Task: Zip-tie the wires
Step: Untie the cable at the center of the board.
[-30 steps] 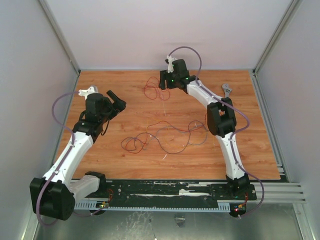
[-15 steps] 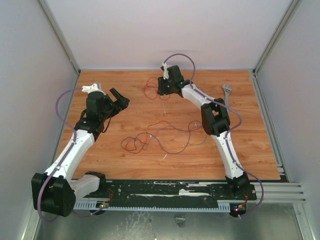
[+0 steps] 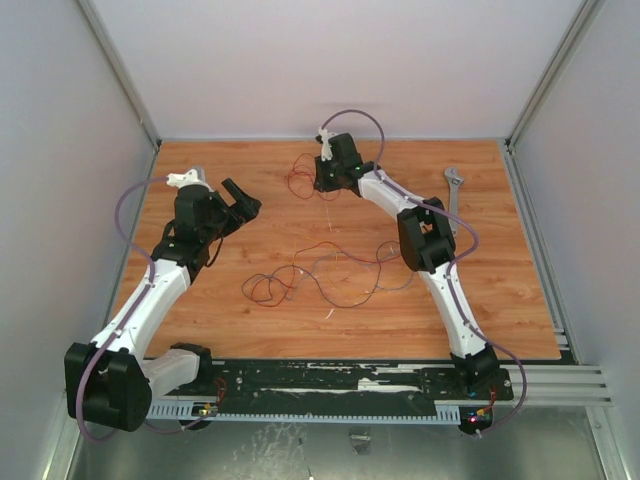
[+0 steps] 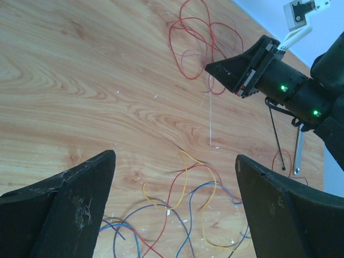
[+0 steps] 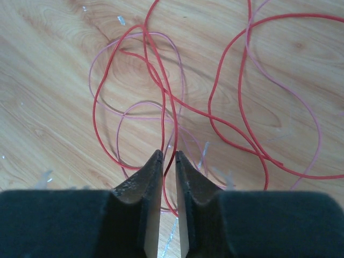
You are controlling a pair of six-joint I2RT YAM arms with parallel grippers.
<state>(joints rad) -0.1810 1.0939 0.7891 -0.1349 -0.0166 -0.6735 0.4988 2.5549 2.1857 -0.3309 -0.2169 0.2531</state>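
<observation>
The right pincer (image 5: 168,153) stands narrow: its fingertips are nearly together with only a slim slit between them. It is lowered over the far tangle of the wires (image 5: 164,91), red and pink strands looping on the bench (image 3: 500,300). One red strand runs straight into the slit. Whether it is clamped cannot be told.

In the top view this tangle (image 3: 300,175) lies at the far middle of the bench, just left of the right pincer (image 3: 325,182). A second, larger tangle of red, yellow and blue strands (image 3: 320,270) lies mid-bench, well apart from both pincers.

The left pincer (image 4: 174,156) is wide open and holds nothing. It hovers over the left part of the bench and faces the right pincer.

The zip tie (image 4: 275,134), a thin black strip, lies flat just beside the adjustable wrench (image 4: 297,153), beneath the right arm, clear of both pincers.
</observation>
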